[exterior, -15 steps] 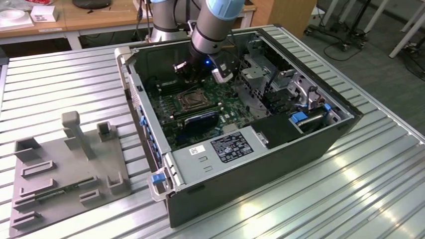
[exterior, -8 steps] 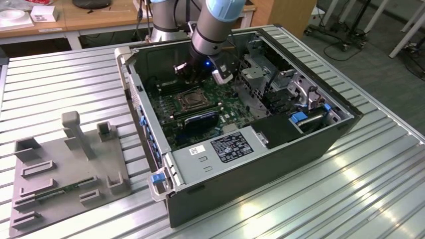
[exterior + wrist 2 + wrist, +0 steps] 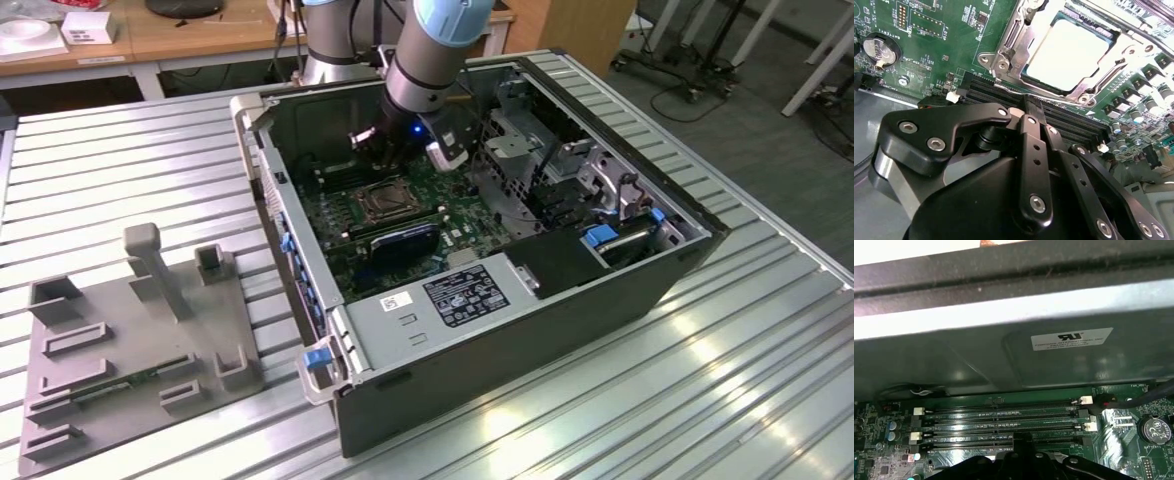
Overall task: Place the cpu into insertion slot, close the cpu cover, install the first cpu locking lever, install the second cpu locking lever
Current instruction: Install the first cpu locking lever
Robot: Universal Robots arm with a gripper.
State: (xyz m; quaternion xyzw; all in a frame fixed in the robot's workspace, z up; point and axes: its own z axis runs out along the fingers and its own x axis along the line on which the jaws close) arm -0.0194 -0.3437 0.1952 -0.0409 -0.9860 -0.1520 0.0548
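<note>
A: Hanging over the green circuit board inside the open black computer case, the arm's black gripper sits just above the long black memory slots.

B: Where is the small flat square chip with the dull silver top?

A: The chip lies flat in the square socket with the grey metal rim, as the second wrist view shows. The thin steel frame cover lies down around the chip.

B: Are the fingers apart?

A: No, they are pressed together with nothing between them, and their tips are near the socket's edge.
</note>
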